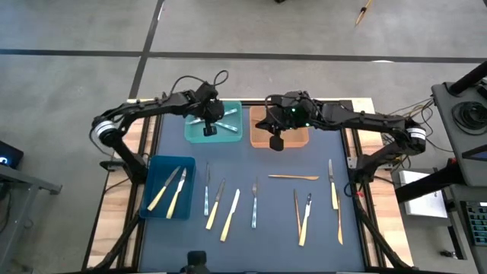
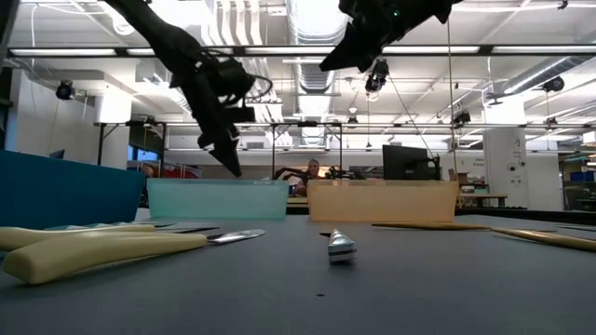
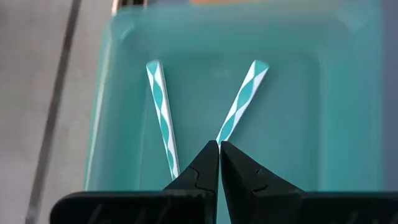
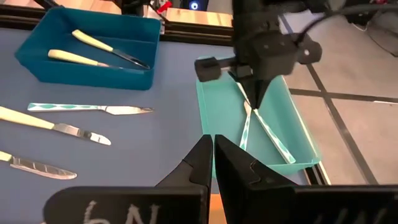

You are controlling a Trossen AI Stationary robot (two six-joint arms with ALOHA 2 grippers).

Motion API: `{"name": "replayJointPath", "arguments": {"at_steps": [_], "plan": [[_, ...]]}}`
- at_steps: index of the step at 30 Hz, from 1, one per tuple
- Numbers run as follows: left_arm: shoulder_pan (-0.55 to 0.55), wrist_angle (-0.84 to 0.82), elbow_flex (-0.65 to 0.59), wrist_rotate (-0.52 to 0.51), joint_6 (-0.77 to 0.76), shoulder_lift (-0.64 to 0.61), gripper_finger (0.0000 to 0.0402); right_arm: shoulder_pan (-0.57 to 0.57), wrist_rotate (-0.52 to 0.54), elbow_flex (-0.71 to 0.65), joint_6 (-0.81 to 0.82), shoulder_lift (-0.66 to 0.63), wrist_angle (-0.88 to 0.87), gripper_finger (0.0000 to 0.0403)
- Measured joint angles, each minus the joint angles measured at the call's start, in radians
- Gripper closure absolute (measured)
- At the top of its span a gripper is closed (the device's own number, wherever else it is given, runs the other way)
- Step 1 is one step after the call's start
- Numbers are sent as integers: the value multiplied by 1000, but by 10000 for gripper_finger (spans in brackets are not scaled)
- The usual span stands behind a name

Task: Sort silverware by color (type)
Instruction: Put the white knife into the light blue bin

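Left gripper (image 1: 211, 131) closed, empty, pointing down over teal bin (image 1: 237, 135) at 12 o'clock; two teal-striped pieces (image 3: 163, 118) lie crossed below. Right gripper (image 1: 275, 142) closed, empty, above orange bin (image 1: 257, 125). Two yellow knives (image 1: 169, 190) in blue bin (image 1: 149, 189), 9 o'clock. Remaining silverware (image 1: 230, 215) scattered on mat toward 6 o'clock.

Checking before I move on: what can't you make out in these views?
- Orange bin contents: high view, right gripper covers it; low view shows only its wall.
- Teal bin pieces' working ends: left wrist view, left gripper hides them.
- Blue bin contents: low view, wall blocks them.
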Motion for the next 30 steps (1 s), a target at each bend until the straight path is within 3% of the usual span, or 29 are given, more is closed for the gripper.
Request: {"name": "replayJointPath", "arguments": {"at_steps": [11, 30], "plan": [[46, -25, 65, 24, -11, 154, 401, 2, 8, -2, -8, 5, 0, 394], [63, 47, 63, 17, -34, 248, 401, 2, 8, -2, -8, 5, 1, 394]]}}
